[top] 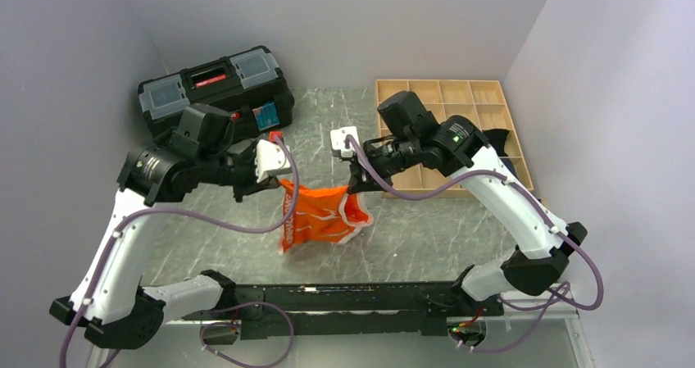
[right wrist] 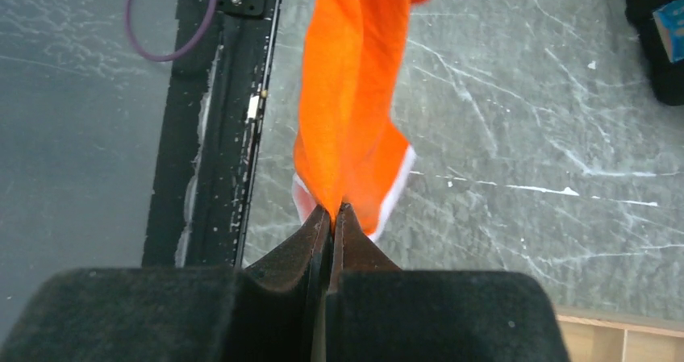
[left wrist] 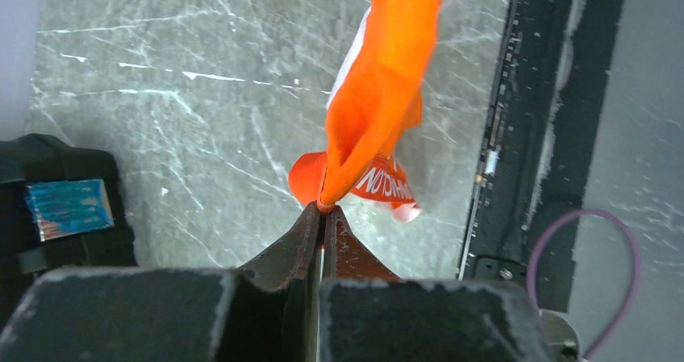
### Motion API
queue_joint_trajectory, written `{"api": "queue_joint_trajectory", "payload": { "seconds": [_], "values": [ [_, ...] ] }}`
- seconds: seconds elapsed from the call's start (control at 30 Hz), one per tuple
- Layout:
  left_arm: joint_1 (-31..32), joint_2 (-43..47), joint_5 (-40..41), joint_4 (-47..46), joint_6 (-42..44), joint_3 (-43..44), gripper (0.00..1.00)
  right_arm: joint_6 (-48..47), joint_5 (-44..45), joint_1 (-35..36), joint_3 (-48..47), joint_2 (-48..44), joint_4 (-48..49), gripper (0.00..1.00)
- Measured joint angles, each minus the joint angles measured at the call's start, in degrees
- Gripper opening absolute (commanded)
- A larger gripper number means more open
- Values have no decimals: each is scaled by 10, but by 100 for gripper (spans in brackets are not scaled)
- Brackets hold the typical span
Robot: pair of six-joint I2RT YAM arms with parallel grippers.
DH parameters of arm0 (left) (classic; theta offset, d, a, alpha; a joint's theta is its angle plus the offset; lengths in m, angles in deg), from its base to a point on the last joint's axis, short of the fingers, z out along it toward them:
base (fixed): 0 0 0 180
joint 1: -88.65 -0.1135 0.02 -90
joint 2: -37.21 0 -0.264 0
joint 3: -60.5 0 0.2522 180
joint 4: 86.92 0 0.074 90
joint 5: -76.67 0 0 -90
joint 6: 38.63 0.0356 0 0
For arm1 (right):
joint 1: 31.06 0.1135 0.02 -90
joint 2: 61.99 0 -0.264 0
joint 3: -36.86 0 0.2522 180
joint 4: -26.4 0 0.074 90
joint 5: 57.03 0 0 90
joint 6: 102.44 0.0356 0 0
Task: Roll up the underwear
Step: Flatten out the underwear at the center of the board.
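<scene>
At the far left rear of the desk a black toolbox with grey latches and a red handle sits against the wall, close behind the left arm; the small red piece seen just beside its right end is part of the left arm. The left jaws are clenched on one upper corner of the underwear, and the left wrist view shows an orange fold pinched flat between them. The bright orange briefs hang in the middle of the scene, above the marbled desk top, with the top edge pulled between the two arms and the white-trimmed lower part drooping towards the near side. Whether the lowest corner touches the desk cannot be told. The right jaws are shut tight on the other upper corner, and the right wrist view shows the fabric caught between the pads. Nothing lies on the desk directly under the cloth. Along the near edge runs the black mounting rail. To the right rear stands a wooden compartment tray, partly hidden by the right arm, with a dark cloth in a cell on its right side.
</scene>
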State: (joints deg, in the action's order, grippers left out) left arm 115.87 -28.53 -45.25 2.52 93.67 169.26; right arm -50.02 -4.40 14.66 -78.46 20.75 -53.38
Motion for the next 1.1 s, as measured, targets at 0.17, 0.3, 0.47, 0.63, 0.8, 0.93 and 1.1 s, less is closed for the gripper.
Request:
{"api": "queue_joint_trajectory", "payload": {
  "seconds": [0.17, 0.3, 0.47, 0.63, 0.8, 0.93, 1.1],
  "values": [
    [14, 26, 6, 50, -14, 18, 0, 3, -13, -8, 0, -22, -17, 0],
    [14, 24, 26, 63, -16, 28, 0, 3, -11, -23, -9, -23, -23, 0],
    [15, -4, 73, 33, -32, 39, 0, 9, 15, -29, -50, -5, -30, 0],
    [15, -24, 152, -51, -67, 39, 0, 12, 73, -36, -113, 13, -28, 0],
    [15, -31, 192, -115, -96, 42, 0, 12, 104, -41, -172, 31, -26, 0],
    [15, -25, 172, -123, -99, 42, 0, 10, 98, -41, -176, 26, -31, 0],
    [22, 12, 107, -101, -81, 24, 0, 3, 74, -30, -157, 4, -50, 0]
  ]
}}
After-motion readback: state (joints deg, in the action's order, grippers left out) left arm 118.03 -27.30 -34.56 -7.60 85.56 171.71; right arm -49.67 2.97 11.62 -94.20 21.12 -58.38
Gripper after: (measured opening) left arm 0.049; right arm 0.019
